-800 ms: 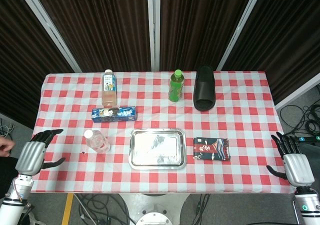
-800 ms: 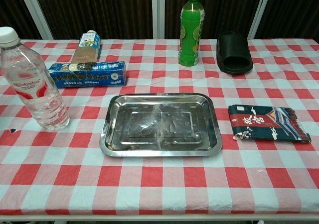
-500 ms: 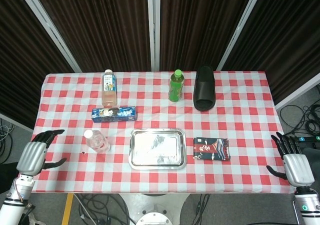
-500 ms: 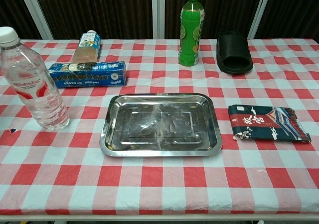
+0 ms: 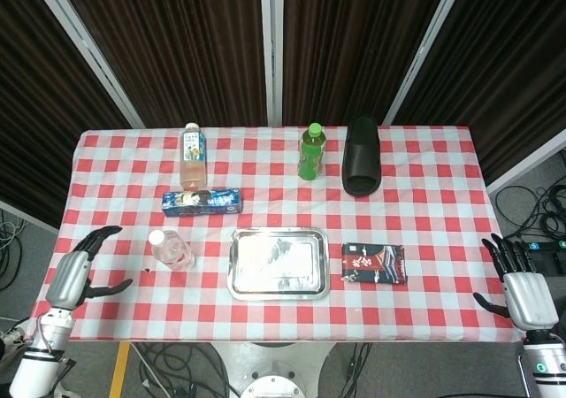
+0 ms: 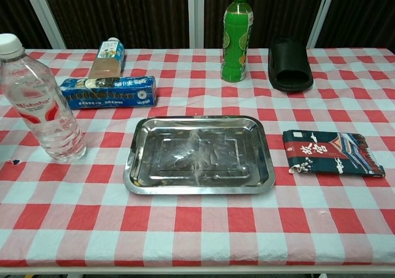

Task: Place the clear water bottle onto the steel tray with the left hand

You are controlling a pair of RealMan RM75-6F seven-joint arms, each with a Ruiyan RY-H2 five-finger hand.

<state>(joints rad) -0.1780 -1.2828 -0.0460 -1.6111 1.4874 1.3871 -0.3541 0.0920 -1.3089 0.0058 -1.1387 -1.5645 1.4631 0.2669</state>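
Nothing was done yet: the clear water bottle [image 5: 170, 249] stood untouched at nine o'clock of the empty steel tray [image 5: 240, 288]. The left hand [image 5: 78, 271] was moving towards the bottle while the right hand waited, both empty, fingers spread.

Dark snack packet [image 6: 333, 152]: white Chinese characters, unreadable. Clear water bottle [image 6: 42, 102]: red label, illegible.

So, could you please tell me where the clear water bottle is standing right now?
The water bottle stands upright on the table's left side, just left of the steel tray and in front of the blue box.
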